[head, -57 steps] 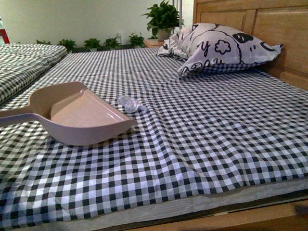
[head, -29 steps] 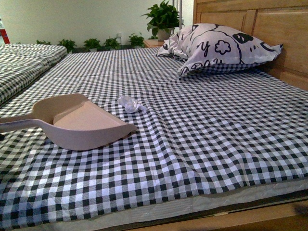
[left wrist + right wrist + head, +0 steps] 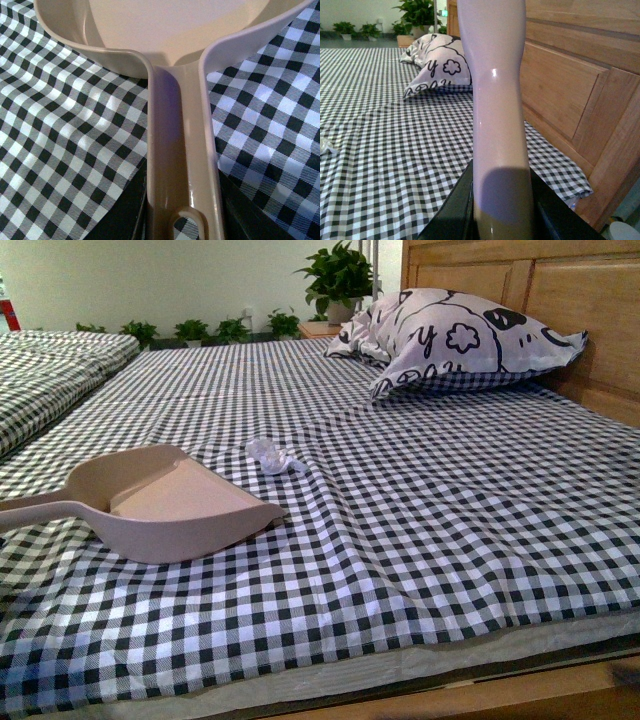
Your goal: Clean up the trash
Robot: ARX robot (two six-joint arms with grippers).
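Observation:
The trash (image 3: 272, 456), a small whitish crumpled wad, lies on the checked bedsheet (image 3: 420, 510) just beyond the dustpan's open mouth; it also shows at the edge of the right wrist view (image 3: 325, 146). The pinkish-beige dustpan (image 3: 165, 502) rests on the sheet at the left, mouth toward the trash. My left gripper (image 3: 182, 220) is shut on the dustpan handle (image 3: 175, 150); neither arm shows in the front view. My right gripper (image 3: 502, 220) is shut on the pale brush handle (image 3: 497, 110), held upright over the bed's right side; the bristles are out of view.
A patterned pillow (image 3: 455, 340) lies against the wooden headboard (image 3: 560, 290) at the far right. Potted plants (image 3: 338, 278) stand behind the bed. A second checked bed (image 3: 50, 365) lies at the far left. The mattress front edge (image 3: 400, 670) runs below.
The dustpan has come down and tilted flatter onto the sheet, its mouth staying near the trash. The trash has not moved.

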